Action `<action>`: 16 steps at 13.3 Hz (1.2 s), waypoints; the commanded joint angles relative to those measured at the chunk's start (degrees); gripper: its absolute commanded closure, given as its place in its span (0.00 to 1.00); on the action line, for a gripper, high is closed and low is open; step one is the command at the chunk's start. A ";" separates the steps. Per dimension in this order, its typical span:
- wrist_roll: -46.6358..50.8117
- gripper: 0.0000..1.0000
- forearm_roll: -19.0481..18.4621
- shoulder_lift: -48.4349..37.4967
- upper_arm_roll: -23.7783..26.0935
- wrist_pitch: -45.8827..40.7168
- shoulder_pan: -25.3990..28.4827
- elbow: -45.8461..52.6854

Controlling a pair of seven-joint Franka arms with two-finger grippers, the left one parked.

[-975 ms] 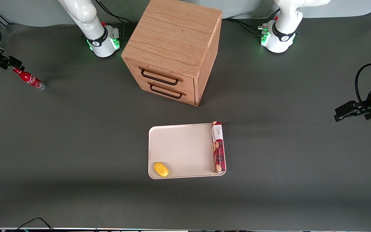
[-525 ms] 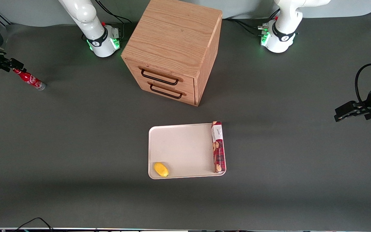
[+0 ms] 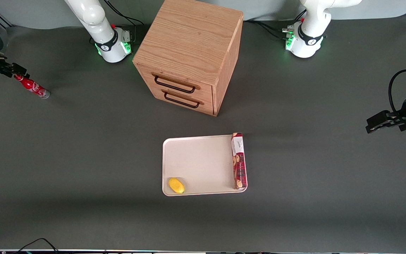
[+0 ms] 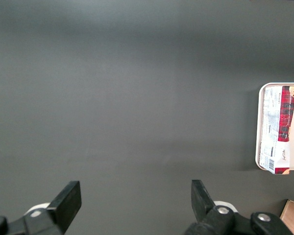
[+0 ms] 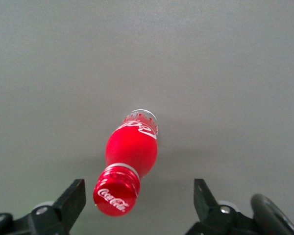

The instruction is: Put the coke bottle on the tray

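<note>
The coke bottle [image 3: 31, 86] stands upright on the bench at the working arm's end, near the edge farthest from the front camera. The gripper [image 5: 137, 196] hovers just above its red cap [image 5: 116, 196], jaws spread wide with a finger [image 5: 71, 200] on either side, touching nothing. The tray [image 3: 197, 160] lies well apart, mid-bench, in front of the wooden drawer cabinet [image 3: 189, 53]. On it, a lemon [image 3: 176, 185] sits in one near corner and a cookie box [image 3: 238, 160] lies along the side toward the parked arm.
</note>
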 commanded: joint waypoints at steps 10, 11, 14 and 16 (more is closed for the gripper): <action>-3.70 1.00 1.30 0.44 0.12 -0.66 -0.87 0.38; -3.70 1.00 1.30 0.44 0.12 -1.01 -0.87 0.47; -2.92 0.34 2.17 0.44 0.21 -1.54 -0.87 0.64; -2.74 0.00 2.26 -0.17 0.21 -4.79 -0.87 1.43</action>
